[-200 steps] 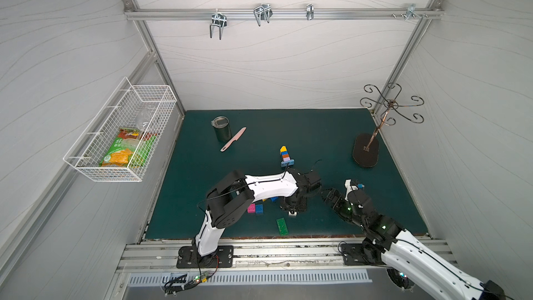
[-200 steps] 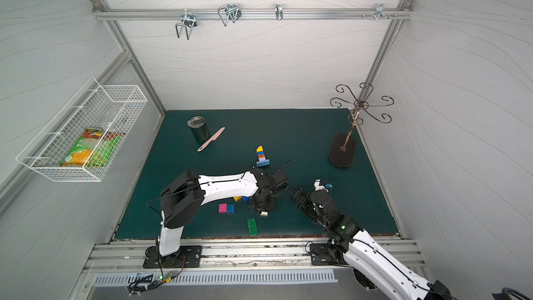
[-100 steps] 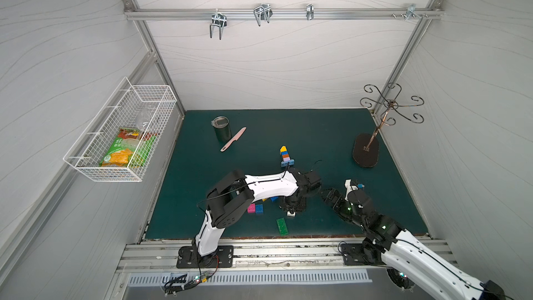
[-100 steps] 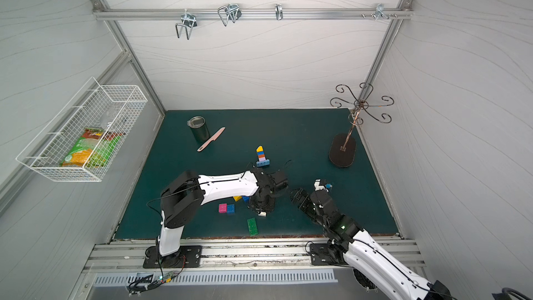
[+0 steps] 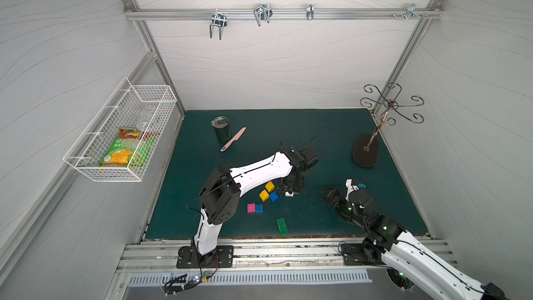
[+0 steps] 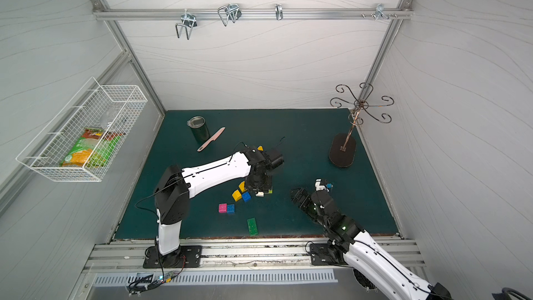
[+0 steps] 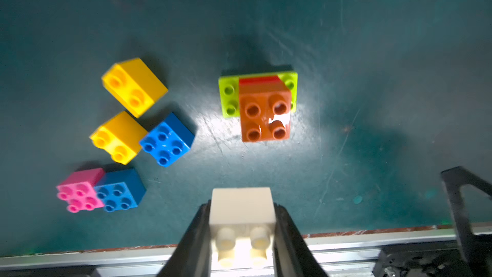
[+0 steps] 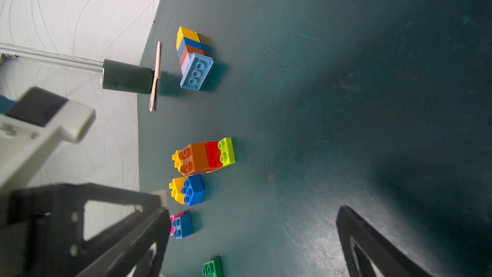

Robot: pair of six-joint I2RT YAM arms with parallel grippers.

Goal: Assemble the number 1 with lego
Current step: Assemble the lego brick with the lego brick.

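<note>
Left gripper (image 7: pixel 242 231) clenched on white brick (image 7: pixel 241 206): smooth, glossy, square, four round studs showing between the black tapered fingers (image 7: pixel 197 235). Just ahead of the fingertips is a stack, orange brick (image 7: pixel 263 115) on red brick (image 7: pixel 258 81) on lime plate (image 7: pixel 229 97), studs up. Off to one side, loose on the scuffed dark-green mat (image 7: pixel 372 49): yellow bricks (image 7: pixel 134 86), blue bricks (image 7: pixel 166 139), pink brick (image 7: pixel 78 190). Right gripper (image 8: pixel 254 211) spread wide, gripping nothing. Green long brick (image 8: pixel 213 267) lies flat near its fingers.
</note>
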